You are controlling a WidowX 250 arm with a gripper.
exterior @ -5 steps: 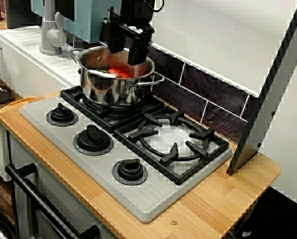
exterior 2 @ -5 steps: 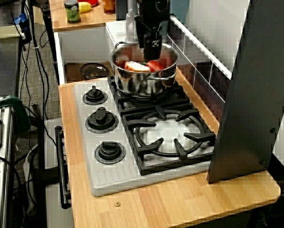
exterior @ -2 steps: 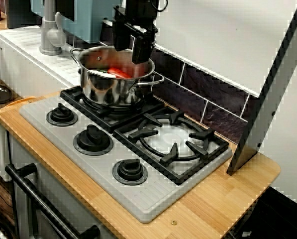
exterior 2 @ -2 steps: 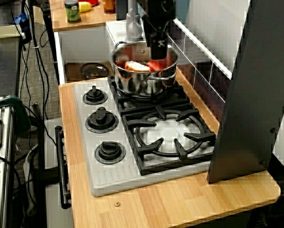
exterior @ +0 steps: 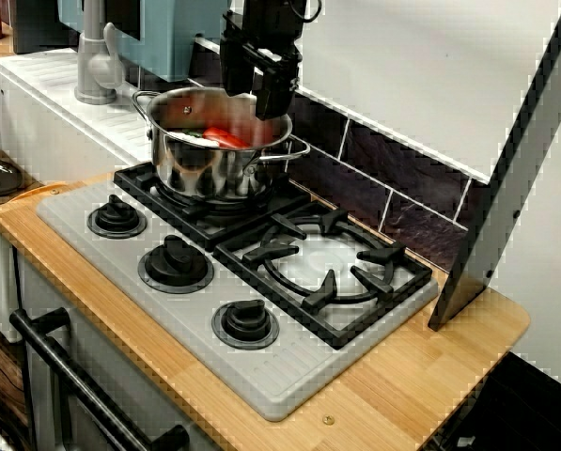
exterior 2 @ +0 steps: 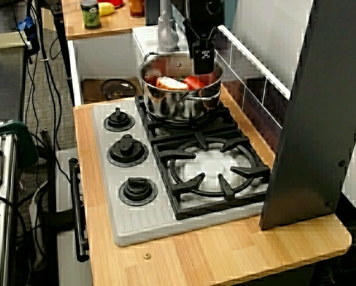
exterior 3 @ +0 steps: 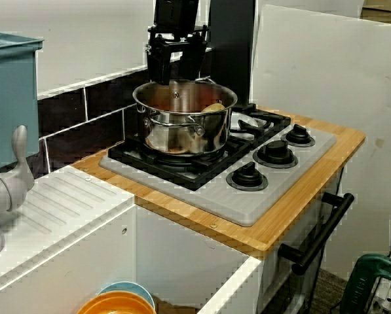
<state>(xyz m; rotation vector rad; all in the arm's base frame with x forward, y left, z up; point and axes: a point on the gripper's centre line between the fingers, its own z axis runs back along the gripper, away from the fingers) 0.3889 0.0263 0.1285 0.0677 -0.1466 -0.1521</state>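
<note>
A steel pot (exterior: 214,160) stands on the stove's back-left burner. It holds a red piece (exterior: 225,137) and a pale piece (exterior 2: 172,83) of food. My black gripper (exterior: 252,86) hangs open just above the pot's far rim, near the dark tiled wall, with nothing between its fingers. In the higher view along the stove the gripper (exterior 2: 201,55) sits over the back of the pot (exterior 2: 180,98). From the sink side the gripper (exterior 3: 173,70) has its two fingers spread above the pot (exterior 3: 182,127), clear of the rim.
The burner grate (exterior: 327,263) beside the pot is bare, and three knobs (exterior: 175,263) line the stove's front. A grey slanted panel (exterior: 506,178) leans at the right end. A faucet (exterior: 92,66) and sink lie left of the pot. Bowls (exterior 3: 120,302) sit low down.
The gripper has drifted toward the back wall, staying open. The food pieces remain in the pot.
</note>
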